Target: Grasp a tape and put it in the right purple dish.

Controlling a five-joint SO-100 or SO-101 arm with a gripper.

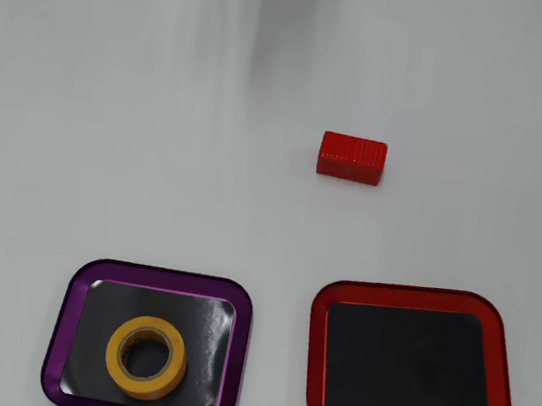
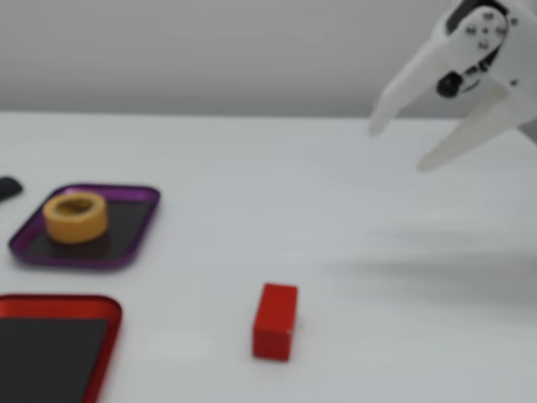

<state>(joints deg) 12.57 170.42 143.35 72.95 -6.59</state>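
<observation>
The yellow tape (image 1: pixel 146 357) lies flat inside the purple dish (image 1: pixel 65 320), at the lower left of the overhead view. The fixed view shows the same tape (image 2: pixel 75 216) in the purple dish (image 2: pixel 138 237) at the left. My white gripper (image 2: pixel 396 149) hangs high at the right of the fixed view, far from the dish. It is open, with nothing between its fingers. The overhead view does not show the gripper, only a faint blur at the top edge.
A red ribbed block (image 1: pixel 352 159) stands on the white table, also seen low in the fixed view as the block (image 2: pixel 275 321). A red-rimmed tray (image 1: pixel 410 364) with a dark inside sits beside the purple dish. A dark object (image 2: pixel 8 188) lies at the far left edge.
</observation>
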